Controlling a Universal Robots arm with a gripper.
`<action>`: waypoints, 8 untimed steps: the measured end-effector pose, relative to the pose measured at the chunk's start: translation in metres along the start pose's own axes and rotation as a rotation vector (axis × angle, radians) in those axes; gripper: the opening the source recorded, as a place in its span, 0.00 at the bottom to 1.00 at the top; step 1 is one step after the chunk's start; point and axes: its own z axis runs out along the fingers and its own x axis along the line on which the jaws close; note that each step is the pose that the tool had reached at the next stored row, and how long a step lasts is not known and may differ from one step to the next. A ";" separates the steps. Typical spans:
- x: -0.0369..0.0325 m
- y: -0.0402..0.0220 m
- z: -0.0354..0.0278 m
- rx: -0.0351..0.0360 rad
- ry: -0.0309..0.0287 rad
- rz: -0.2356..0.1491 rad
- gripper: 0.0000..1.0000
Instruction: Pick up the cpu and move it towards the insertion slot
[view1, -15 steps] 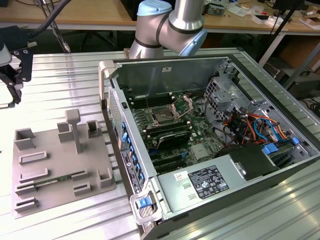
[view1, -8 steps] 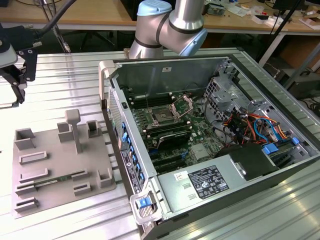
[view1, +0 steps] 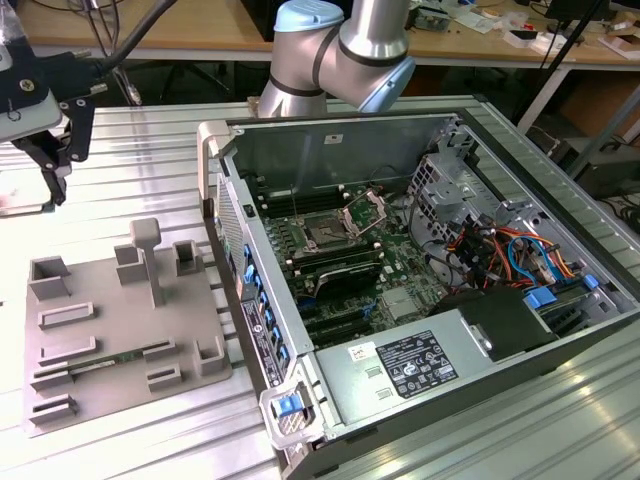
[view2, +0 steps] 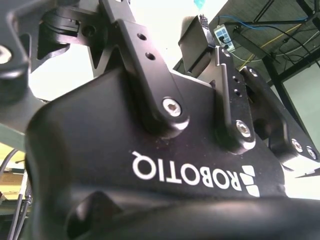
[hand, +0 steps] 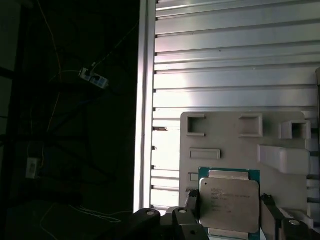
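Gripper (view1: 58, 172) hangs over the ribbed table (view1: 150, 170) past the grey tray's (view1: 100, 330) far edge, jaws pinching the cpu (hand: 229, 204) by opposite edges. Insertion slot (view1: 325, 236) sits in the open case (view1: 340, 140), well apart from the tray, on the exterior view's right.

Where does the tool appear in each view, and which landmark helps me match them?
Exterior view: the tool hangs at the exterior view's left, high above the ribbed table, apart from the grey tray.
First wrist view: its fingers flank the cpu, with the tray behind.
Second wrist view: the tool close up, black body nearest.
Shared landmark: the grey tray, exterior and first wrist views.
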 end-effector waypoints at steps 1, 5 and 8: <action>-0.0010 0.0000 0.0000 0.0001 0.0001 0.000 0.55; -0.0062 -0.0001 0.0001 0.0000 0.0000 0.000 0.55; -0.0091 -0.0002 0.0001 0.0000 0.0000 0.000 0.55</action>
